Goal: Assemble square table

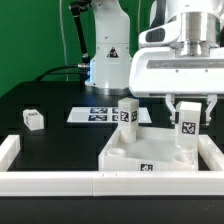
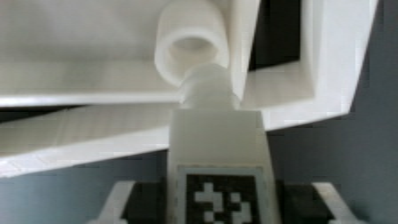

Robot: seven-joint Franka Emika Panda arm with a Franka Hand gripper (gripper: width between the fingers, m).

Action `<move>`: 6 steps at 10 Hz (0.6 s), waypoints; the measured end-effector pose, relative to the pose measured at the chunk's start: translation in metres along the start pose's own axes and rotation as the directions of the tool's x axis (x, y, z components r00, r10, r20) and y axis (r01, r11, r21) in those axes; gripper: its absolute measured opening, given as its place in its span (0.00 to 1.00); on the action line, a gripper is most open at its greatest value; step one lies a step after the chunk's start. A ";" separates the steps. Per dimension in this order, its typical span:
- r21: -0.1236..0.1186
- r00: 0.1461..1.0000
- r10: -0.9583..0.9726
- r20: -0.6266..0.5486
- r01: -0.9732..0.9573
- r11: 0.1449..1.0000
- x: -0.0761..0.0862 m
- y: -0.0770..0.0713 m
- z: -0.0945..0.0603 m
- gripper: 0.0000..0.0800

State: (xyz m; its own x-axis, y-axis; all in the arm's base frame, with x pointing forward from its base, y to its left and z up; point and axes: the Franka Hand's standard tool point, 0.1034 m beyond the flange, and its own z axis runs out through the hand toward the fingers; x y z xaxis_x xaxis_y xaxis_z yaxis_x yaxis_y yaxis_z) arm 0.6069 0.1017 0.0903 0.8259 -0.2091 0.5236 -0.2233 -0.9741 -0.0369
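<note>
Holding small white tagged plastic leg block [image 1: 187, 135] upright in part-closed gripper [image 1: 187, 112], long axis vertical, tip just beside round corner socket [image 2: 192, 45] of large flat white plastic square slab [image 1: 125, 148] below, exterior view's right

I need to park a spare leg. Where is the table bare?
Bare table lies between the loose leg, the marker board, the tabletop and the front rail. Crowded: the tabletop, with an upright leg and the gripper holding a second leg.
</note>
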 end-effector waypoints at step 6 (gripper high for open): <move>-0.014 0.999 -0.004 -0.032 0.003 1.000 -0.012 -0.002 0.002 0.36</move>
State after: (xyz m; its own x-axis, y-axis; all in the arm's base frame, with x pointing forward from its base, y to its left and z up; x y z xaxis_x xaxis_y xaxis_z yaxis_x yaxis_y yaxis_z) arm 0.5987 0.1059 0.0830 0.8096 -0.2026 0.5508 -0.2277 -0.9735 -0.0235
